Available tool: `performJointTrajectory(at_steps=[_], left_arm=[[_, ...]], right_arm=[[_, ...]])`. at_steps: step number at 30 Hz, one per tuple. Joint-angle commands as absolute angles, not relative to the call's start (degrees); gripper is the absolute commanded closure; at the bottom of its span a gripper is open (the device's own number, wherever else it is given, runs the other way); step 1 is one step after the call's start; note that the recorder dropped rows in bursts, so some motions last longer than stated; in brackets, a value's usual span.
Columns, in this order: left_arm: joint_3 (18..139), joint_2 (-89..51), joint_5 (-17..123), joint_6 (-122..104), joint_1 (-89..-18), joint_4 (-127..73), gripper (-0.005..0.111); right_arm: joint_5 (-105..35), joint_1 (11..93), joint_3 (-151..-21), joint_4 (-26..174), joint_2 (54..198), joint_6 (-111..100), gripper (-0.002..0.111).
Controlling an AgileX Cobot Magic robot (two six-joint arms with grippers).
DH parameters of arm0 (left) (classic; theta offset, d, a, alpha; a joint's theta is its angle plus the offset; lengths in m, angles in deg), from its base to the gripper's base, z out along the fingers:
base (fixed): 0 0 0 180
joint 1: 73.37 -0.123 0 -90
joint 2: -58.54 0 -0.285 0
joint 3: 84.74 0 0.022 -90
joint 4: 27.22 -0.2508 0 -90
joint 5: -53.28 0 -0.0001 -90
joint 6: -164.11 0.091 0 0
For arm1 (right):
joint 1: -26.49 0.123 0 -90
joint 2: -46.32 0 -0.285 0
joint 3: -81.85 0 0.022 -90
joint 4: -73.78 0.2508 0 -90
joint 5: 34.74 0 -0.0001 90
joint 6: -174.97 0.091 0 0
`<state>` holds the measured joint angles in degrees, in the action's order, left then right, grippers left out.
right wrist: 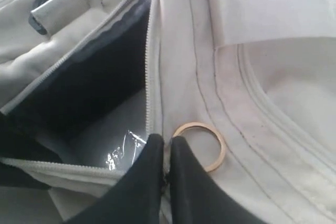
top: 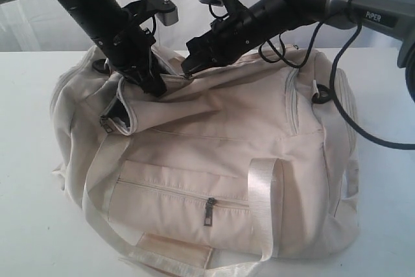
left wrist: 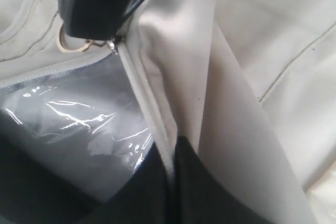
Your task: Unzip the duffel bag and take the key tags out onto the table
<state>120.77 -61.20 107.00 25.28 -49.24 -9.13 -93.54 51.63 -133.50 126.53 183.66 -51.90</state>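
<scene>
The unzipping step is judged to be in hand; the duffel bag (top: 227,134) is seen across the middle of the exterior view on the table (top: 26,180), its top zip partly parted. The left gripper (left wrist: 174,153) is clenched on the zip's fabric edge, low in its frame; the right gripper (right wrist: 167,142) is pinched shut at the zipper pull (right wrist: 222,149), lower centre. The key tags cannot be seen; only dark lining (right wrist: 94,77) and plastic film (left wrist: 89,124) are shown inside. Next, the pull would have to be drawn along the track while the edge is braced.
</scene>
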Motion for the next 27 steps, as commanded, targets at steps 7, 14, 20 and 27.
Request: performJointTrajectory(at_steps=[7,14,20,27], left_arm=[[120.8,-60.7,108.4,23.9,-49.3,-7.9,0.107],[120.8,-60.6,108.4,23.4,-49.3,-8.1,0.107],[120.8,-60.3,108.1,23.3,-49.3,-8.2,0.107],[120.8,-57.8,107.5,23.3,-49.3,-8.6,0.107]], right_arm=[[-91.8,49.1,-133.4,121.6,182.6,-48.8,0.108],[-89.8,46.9,-133.4,121.2,182.0,-48.4,0.108],[-88.6,46.2,-133.4,118.9,182.0,-47.0,0.108],[-91.3,45.8,-133.4,121.1,182.0,-48.1,0.108]])
